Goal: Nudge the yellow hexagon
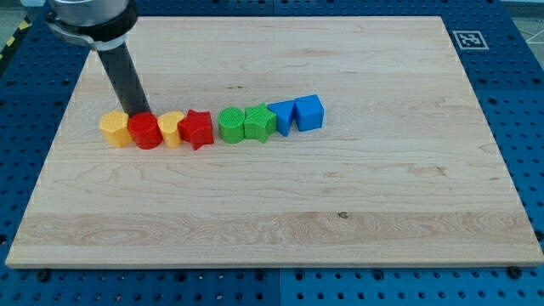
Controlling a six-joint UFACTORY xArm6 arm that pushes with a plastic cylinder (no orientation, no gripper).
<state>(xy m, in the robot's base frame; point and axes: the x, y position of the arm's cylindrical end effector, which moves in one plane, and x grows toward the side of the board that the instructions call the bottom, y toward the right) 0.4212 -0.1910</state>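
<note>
The yellow hexagon [115,129] sits at the left end of a row of blocks on the wooden board [272,195]. My rod comes down from the view's top left, and my tip [136,114] stands just above the row, between the yellow hexagon and the red cylinder [145,131]. It looks to touch or nearly touch the hexagon's upper right edge. To the right follow a yellow heart-like block [171,129] and a red star [196,129].
Further right in the same row lie a green cylinder [230,125], a green star, a blue triangle [281,116] and a blue cube [309,112]. A marker tag [468,39] sits off the board's top right corner.
</note>
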